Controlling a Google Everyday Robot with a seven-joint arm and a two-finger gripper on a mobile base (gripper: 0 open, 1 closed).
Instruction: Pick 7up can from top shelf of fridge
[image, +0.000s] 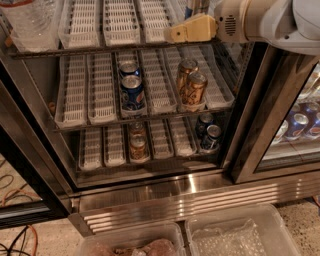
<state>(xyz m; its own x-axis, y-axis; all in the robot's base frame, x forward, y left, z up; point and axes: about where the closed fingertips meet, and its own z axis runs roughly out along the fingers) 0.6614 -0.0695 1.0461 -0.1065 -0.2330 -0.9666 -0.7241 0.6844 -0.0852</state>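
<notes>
pincer: tan pincer (192, 28) sat at the front edge of the top shelf (120, 47), right of centre, pointing left. Couldn't tell how its tips stood.
target: 7up can (196, 7) stood on the top shelf just behind the pincer; only its lower part showed, at the frame's top edge.
grasp status: can looked not yet held, judging by the pincer being in front of it.
risk 1: approach from the side could have nudged the can back along its lane tray (155, 20) or tipped it, since the slotted plastic gave little grip.
risk 2: arm (270, 20) was close to the door frame (252, 100); a wide swing could have clipped it.
risk 3: pincer body hid the can from the camera, so misalignment would have been hard to catch.
surface: white slotted trays on dark wire racks, fridge (175, 200) base ribbed steel.
room: blue cans (132, 92) and gold-brown cans (192, 89) one rack down; clear plastic bins (235, 235) on a speckled floor (300, 215).
</notes>
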